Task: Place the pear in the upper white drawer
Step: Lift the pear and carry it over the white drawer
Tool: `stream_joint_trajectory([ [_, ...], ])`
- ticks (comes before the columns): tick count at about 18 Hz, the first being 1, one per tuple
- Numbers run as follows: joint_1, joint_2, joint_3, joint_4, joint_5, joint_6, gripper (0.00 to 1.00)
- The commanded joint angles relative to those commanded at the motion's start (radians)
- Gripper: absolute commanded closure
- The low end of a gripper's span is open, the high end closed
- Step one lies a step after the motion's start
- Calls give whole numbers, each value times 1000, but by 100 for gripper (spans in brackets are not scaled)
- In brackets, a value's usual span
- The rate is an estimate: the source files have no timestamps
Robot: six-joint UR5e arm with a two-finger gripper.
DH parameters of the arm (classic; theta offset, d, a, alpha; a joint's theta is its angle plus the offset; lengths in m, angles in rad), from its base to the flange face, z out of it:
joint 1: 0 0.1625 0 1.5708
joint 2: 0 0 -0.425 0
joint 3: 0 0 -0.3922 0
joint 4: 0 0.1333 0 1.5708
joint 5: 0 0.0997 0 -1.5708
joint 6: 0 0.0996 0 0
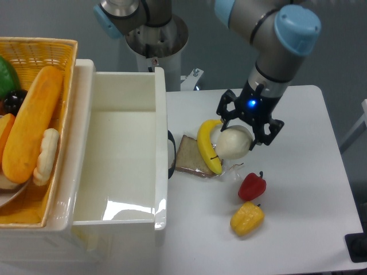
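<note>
The pear is pale cream and round, with a thin dark stem at its lower left. It hangs well above the table, overlapping the right side of the yellow banana. My gripper is shut on the pear from above, its black fingers showing on either side of the fruit. The upper white drawer stands pulled open at the left, a tall-walled glossy white box with nothing visible inside and a dark handle on its right wall.
A slice of brown bread lies under the banana. A red bell pepper and a yellow bell pepper lie below the pear. A woven yellow basket with bread and other food sits on the unit's far left.
</note>
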Motion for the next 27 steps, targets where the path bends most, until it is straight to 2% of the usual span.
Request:
stream_joint_trajectory([
  [2,5,37,-11,-8,-23,-31,56],
  [5,9,80,-11,-58,-70,-80,56],
  [13,-29,167,-12,-55,-200,-239,55],
  [16,-93,169,-14,-46,-200,-287,55],
  [27,-189,157,-61,-37,-198,-308,51],
])
